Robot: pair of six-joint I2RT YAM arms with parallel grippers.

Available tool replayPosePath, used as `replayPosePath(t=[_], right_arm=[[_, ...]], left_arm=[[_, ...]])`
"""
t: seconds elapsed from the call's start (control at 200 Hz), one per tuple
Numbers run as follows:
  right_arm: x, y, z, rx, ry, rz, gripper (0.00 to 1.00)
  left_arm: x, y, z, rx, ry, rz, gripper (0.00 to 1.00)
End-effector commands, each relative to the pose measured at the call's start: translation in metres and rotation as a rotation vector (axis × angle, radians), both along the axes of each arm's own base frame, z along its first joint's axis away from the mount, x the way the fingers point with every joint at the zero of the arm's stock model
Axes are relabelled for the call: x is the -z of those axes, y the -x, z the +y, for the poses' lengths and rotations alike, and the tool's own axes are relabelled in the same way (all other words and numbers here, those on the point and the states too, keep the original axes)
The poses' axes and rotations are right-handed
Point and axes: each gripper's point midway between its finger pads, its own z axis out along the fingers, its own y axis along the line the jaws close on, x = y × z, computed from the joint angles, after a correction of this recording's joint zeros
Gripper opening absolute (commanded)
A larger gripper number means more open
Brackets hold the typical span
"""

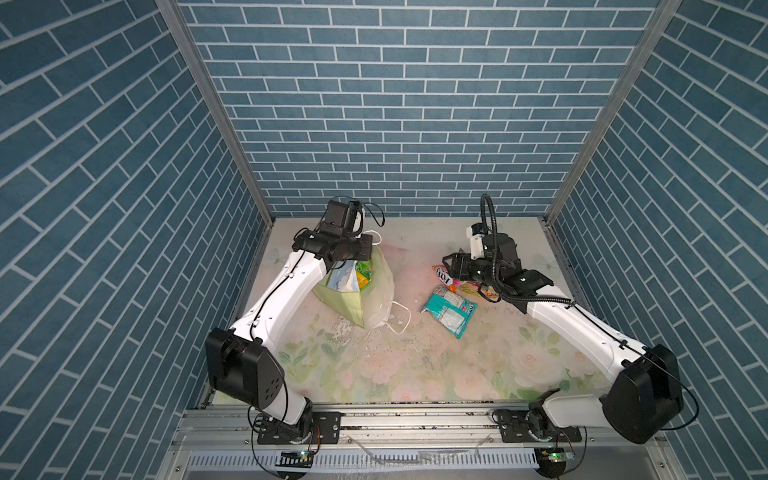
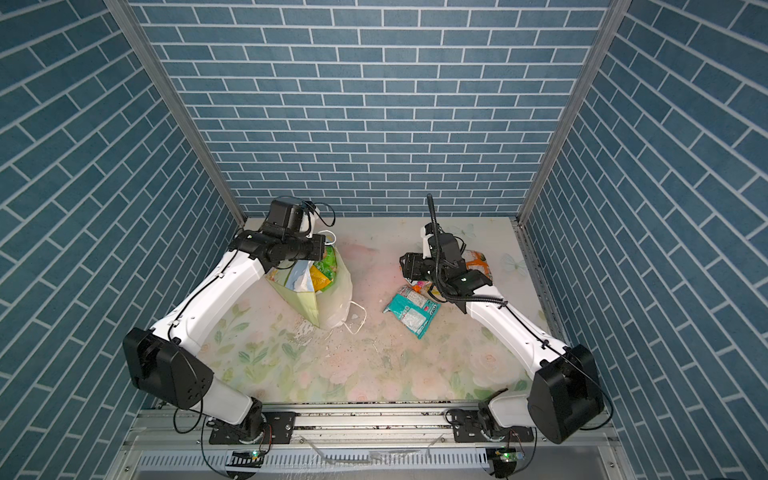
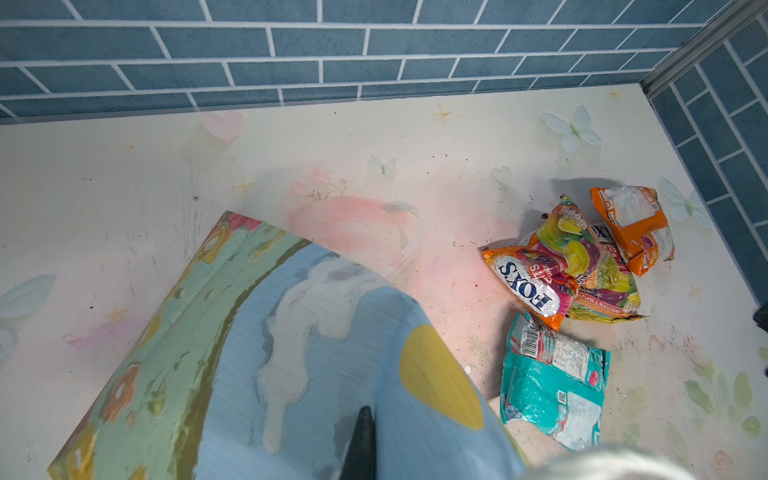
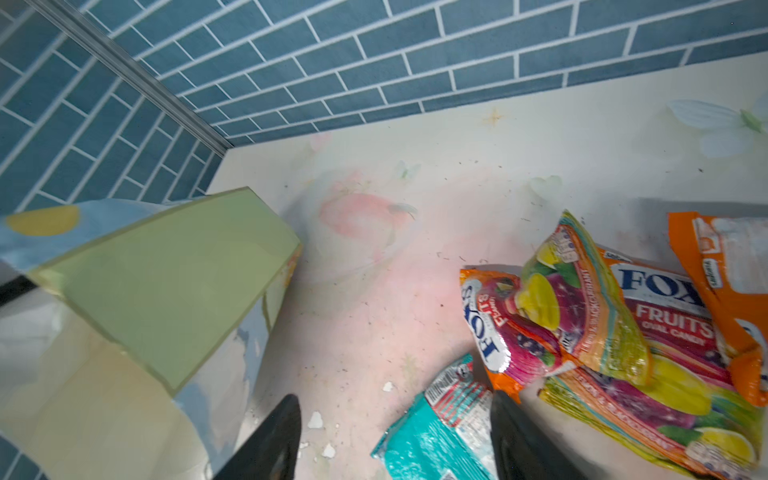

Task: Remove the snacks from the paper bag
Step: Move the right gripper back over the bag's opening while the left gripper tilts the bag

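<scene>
The job is partly done. Some snacks are out on the worktop (image 1: 415,365) and some are not. A teal packet (image 1: 449,311) lies flat, and just past it, toward 12 o'clock in both top views, sits a small heap: two fruit-print packets (image 4: 511,328) and an orange packet (image 2: 478,259). The heap is at about 3 o'clock from the paper bag (image 1: 345,303), with bare worktop between them.

The paper bag is standing upright. Yellow and green packets (image 1: 363,276) peek out of its mouth, so there is more to pull out.

The left end effector (image 3: 361,440) is clenched. In its wrist view its dark tip sits right on the blue sky print, so it looks like it is pinching the bag's wall to hold the bag in place.

The right end effector (image 4: 395,399) is released, with its two fingers wide apart and nothing between them. It hangs over the heap, and the teal packet is at about 6 o'clock from it in a top view. The bag is off at 9 o'clock, well apart.

I think a packet was just dropped off. Next, the right arm needs to swing to 9 o'clock, reach into the bag's mouth and close on one crinkly packet without crushing the paper.
</scene>
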Motion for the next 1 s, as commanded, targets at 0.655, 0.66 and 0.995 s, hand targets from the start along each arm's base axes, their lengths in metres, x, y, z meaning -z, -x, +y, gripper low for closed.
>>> replayPosePath(t=[0.655, 0.66, 0.995], right_arm=[[-0.013, 0.055, 0.065, -0.060, -0.070, -0.101, 0.82], [-0.014, 0.055, 0.065, -0.061, -0.071, -0.103, 0.81], [-0.013, 0.067, 0.068, -0.117, -0.093, -0.140, 0.81]], left_arm=[[0.001, -0.004, -0.003, 0.002, 0.016, 0.006, 0.00], [0.001, -0.004, -0.003, 0.002, 0.015, 0.006, 0.00], [0.011, -0.014, 0.018, -0.042, -0.134, -0.010, 0.00]])
